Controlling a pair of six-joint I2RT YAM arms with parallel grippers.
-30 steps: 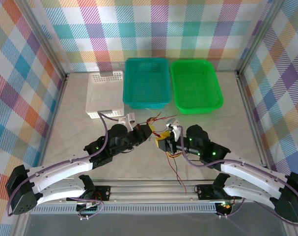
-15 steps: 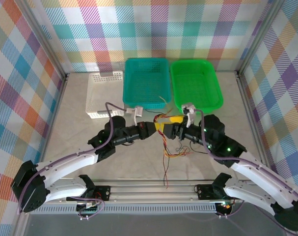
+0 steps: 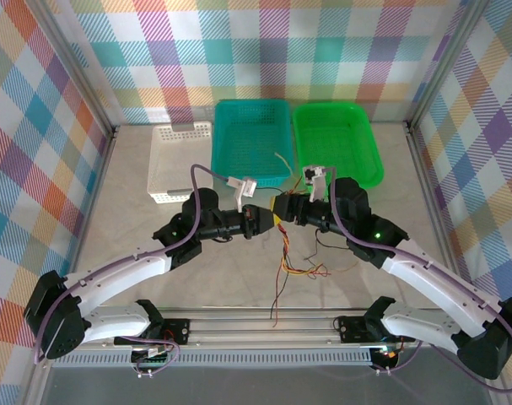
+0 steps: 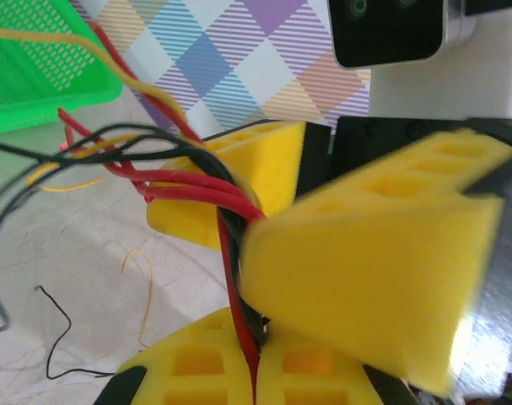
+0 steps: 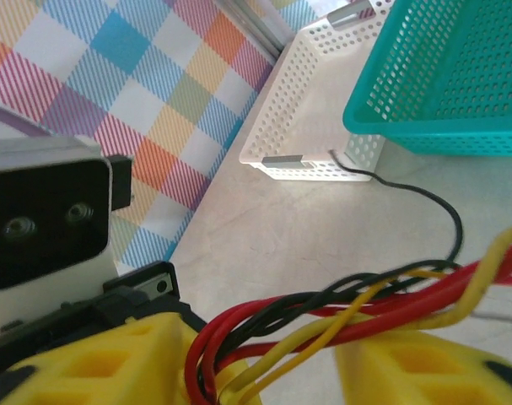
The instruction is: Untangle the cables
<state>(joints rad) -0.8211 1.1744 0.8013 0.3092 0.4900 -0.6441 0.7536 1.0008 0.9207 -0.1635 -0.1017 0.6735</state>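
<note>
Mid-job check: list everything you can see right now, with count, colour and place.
cables: several in one tangle, red, yellow, orange and black, hanging from the two hands down to the table
white basket: one, white, far left
teal basket: one, teal, far middle
green basket: one, green, far right, beside the teal basket
table: one, pale marbled, under everything
left hand: one, yellow-tipped, table centre, shut on the cables
right hand: one, yellow-tipped, facing the left hand, open with cables running through the gap

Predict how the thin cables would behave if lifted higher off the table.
Probably floppy: the cables droop in loose curls from the left gripper. Likely very light, being so thin. May snag, since strands twist together.
</note>
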